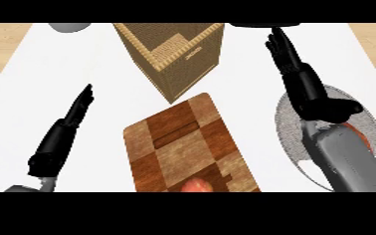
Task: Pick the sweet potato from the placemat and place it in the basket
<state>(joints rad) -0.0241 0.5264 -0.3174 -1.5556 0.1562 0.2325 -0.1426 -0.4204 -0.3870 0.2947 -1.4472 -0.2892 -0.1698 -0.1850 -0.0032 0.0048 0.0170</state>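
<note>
Step in hand, as I read it: approach. Nothing is picked yet.

- White counter (66,69) carries everything.
- Basket (183,64) stands at top centre, mouth up.
- Checkered wooden board (183,144) lies just in front of it. Not your concern.
- Grey round placemat (290,129) sits at the right, well apart from the basket and partly covered by your right forearm (341,154).
- Right hand (312,97): fingers straight and together, pointing away, holding nothing. It lies past the placemat's far rim.
- Left hand (70,117): fingers straight, nothing in it, low at the left.
- Pinkish round item (195,185) at the board's near edge: don't mistake it for the target.
- Sweet potato (359,131): on the placemat's right side, no finger near it. You see only a narrow orange-red sliver beside the forearm. I can't tell its shape or how it lies.

Next move, my call: pull the right hand back and rightward until it's over that sliver, then lower it and curl round. The forearm blocks your view of the target, so go slow.
</note>
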